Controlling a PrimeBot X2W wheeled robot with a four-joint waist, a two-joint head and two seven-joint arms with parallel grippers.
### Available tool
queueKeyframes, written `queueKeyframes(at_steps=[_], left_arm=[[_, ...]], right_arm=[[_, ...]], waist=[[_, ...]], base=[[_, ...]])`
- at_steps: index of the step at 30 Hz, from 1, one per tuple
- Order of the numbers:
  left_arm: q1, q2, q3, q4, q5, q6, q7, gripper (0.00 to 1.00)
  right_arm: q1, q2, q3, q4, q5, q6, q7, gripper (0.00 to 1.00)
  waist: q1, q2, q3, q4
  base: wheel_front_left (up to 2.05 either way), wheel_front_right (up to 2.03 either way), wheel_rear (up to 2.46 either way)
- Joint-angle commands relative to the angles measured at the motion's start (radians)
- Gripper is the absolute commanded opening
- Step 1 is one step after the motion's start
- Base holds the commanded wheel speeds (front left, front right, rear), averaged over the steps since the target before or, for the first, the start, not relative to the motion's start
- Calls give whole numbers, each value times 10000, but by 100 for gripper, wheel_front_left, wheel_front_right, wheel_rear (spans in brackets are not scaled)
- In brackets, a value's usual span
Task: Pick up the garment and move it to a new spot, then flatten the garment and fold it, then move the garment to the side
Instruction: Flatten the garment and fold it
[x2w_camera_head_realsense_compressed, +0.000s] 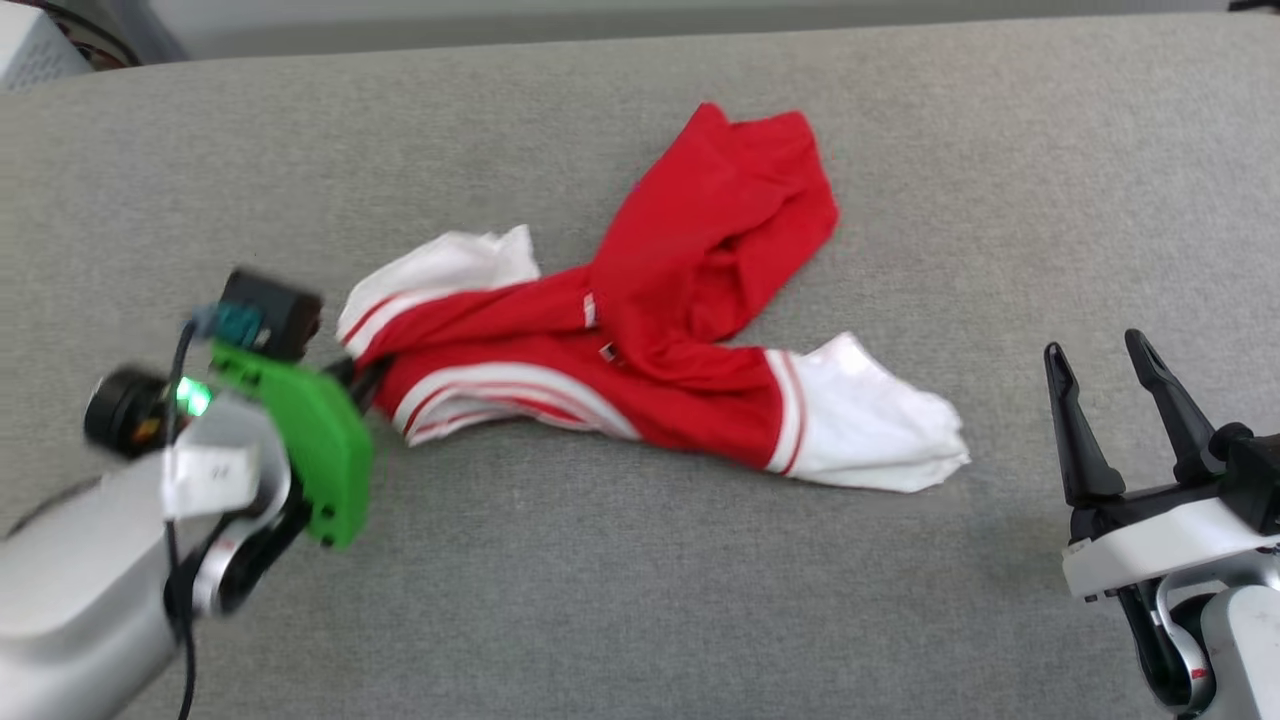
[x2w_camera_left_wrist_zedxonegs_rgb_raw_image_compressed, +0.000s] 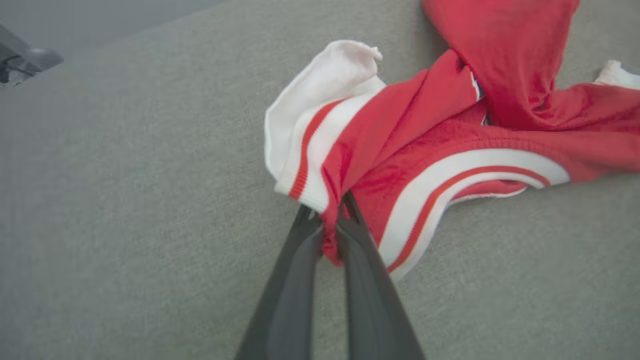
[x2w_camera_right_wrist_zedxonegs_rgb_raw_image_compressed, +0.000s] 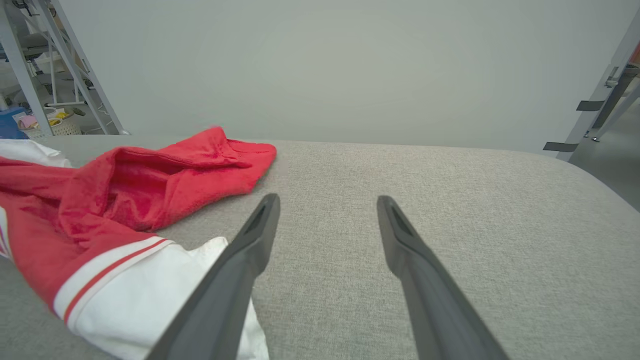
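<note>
Nearest my view, the left fingers (x2w_camera_left_wrist_zedxonegs_rgb_raw_image_compressed: 300, 260) are clamped tight on a red fold of the garment (x2w_camera_head_realsense_compressed: 650, 330), beside its striped sleeve seam. I see it lying crumpled mid-way across the table (x2w_camera_head_realsense_compressed: 640, 600). The right fingers (x2w_camera_right_wrist_zedxonegs_rgb_raw_image_compressed: 402, 250) stand spread wide, holding nothing, near the other white sleeve.

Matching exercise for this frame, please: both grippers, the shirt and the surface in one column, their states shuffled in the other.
1. left gripper
2. right gripper
3. garment
4. padded surface

A. open, holding nothing
B. grey, under everything else
C. shut on red cloth beside the striped trim
D. crumpled, red with white sleeves

Pairs: 1-C, 2-A, 3-D, 4-B
</note>
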Motion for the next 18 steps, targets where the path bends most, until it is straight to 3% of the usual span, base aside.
queueKeyframes(at_steps=[1,6,12,13,14,18], left_arm=[[618,173,68,-15,-323,217,-290,0],[2392,173,77,366,-1296,606,-1133,0],[2958,-514,-70,1590,-1671,208,-1445,0],[2945,-623,-64,1753,-1610,202,-1580,20],[2909,-750,-11,1930,-1505,254,-1838,100],[2802,-1019,195,2165,-967,623,-2963,100]], right_arm=[[159,-55,-41,61,-15,-7,-47,100],[225,-175,-74,327,38,-7,-47,100],[124,-336,10,524,92,-7,-47,100],[101,-380,47,549,99,-7,-47,100],[62,-438,63,546,118,-7,-47,100],[-140,-800,39,399,136,-7,-47,100]], waist=[[0,0,-254,247],[0,0,-203,215],[0,0,-314,246],[0,0,-373,260],[0,0,-448,282],[0,0,-791,406]], base=[[0,0,0],[0,0,0],[0,0,0],[0,0,0],[0,0,0],[0,0,0]])
